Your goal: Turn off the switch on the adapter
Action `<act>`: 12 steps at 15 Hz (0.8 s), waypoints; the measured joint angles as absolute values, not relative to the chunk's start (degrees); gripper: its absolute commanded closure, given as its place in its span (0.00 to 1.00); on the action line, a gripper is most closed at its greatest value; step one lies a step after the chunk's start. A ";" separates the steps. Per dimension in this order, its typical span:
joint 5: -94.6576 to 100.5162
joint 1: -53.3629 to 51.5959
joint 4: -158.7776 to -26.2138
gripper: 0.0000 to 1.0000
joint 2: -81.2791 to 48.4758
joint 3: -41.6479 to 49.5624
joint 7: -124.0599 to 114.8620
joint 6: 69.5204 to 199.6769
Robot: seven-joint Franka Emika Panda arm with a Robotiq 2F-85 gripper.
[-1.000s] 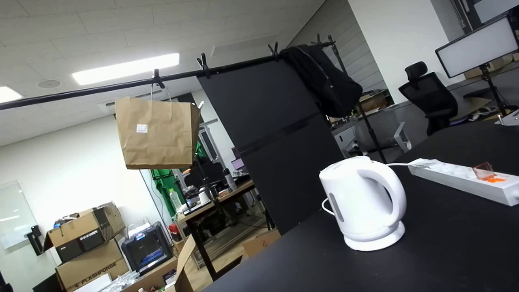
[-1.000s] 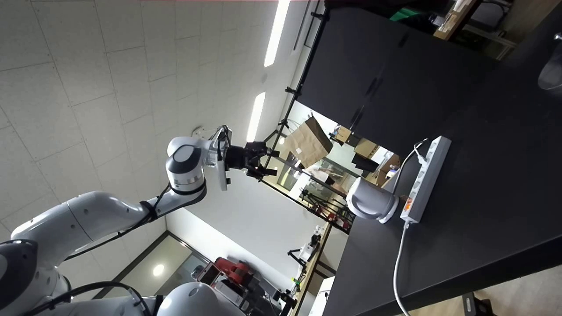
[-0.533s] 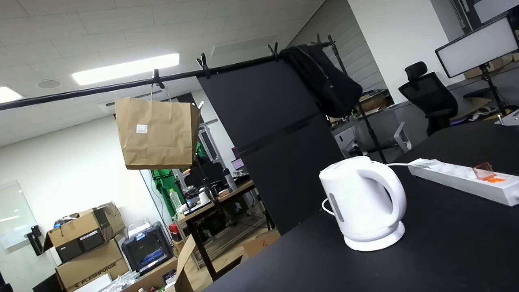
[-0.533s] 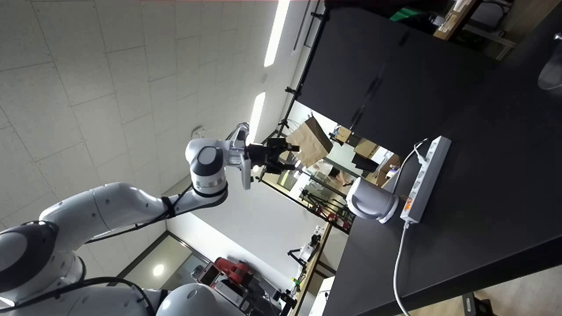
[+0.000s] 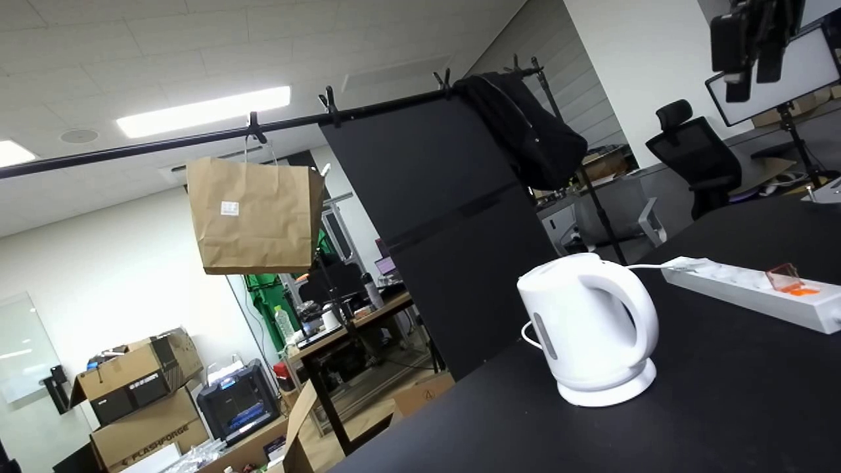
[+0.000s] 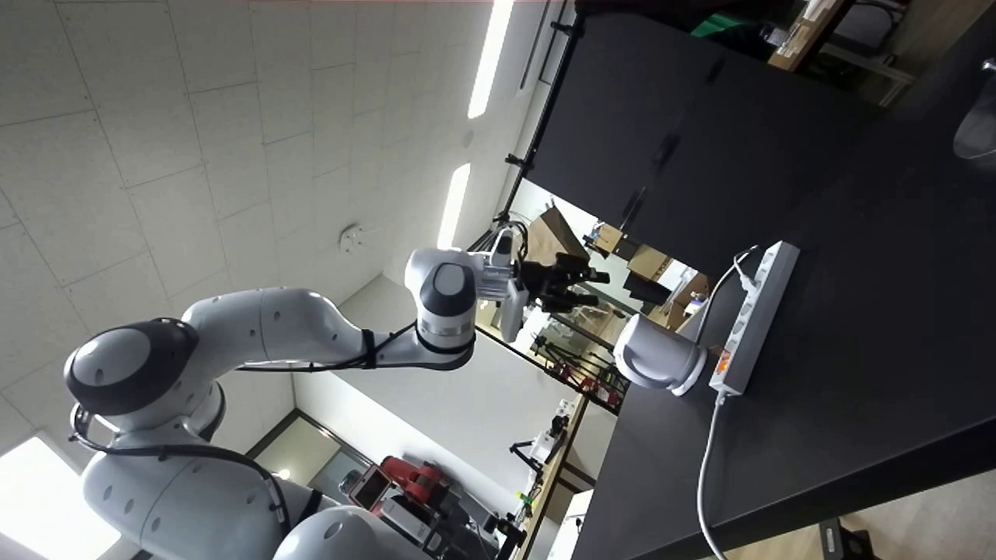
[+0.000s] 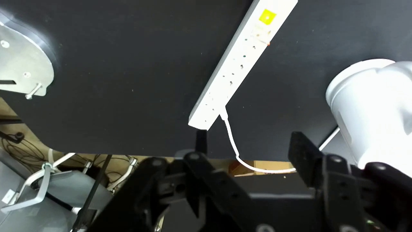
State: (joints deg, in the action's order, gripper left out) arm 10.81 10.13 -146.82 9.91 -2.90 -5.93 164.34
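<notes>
White adapter [image 7: 238,66], jaws parted

I see the adapter lying on the black counter [image 5: 723,381], near the kettle [image 5: 575,322]. A plug [image 7: 223,113] sits toward one end; toward the other is the orange switch [image 5: 804,291], its reddish flap [image 5: 780,278] tilted up. My jaws hang spread in mid-air, well apart from the adapter.

One adapter [image 5: 749,293] at right, one white kettle [image 5: 578,328] at lower right, one paper bag [image 5: 256,226] left of centre and two ceiling lights [image 5: 204,112] at upper left in an exterior view, and one gripper [image 7: 250,143] with two fingers [image 7: 304,158] low in the wrist view
</notes>
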 measured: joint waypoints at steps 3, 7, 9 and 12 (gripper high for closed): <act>11.02 10.74 -145.36 0.83 4.42 -3.04 -7.45 165.55; 11.19 10.72 -143.27 1.00 -0.20 -3.22 -11.78 165.54; 11.32 10.71 -142.53 0.99 -1.67 -3.21 -14.96 165.24; 11.32 10.71 -141.76 0.99 -2.79 -3.20 -16.86 164.74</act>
State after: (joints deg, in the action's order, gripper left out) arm 11.32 10.71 -141.76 -2.79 -3.20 -16.86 164.74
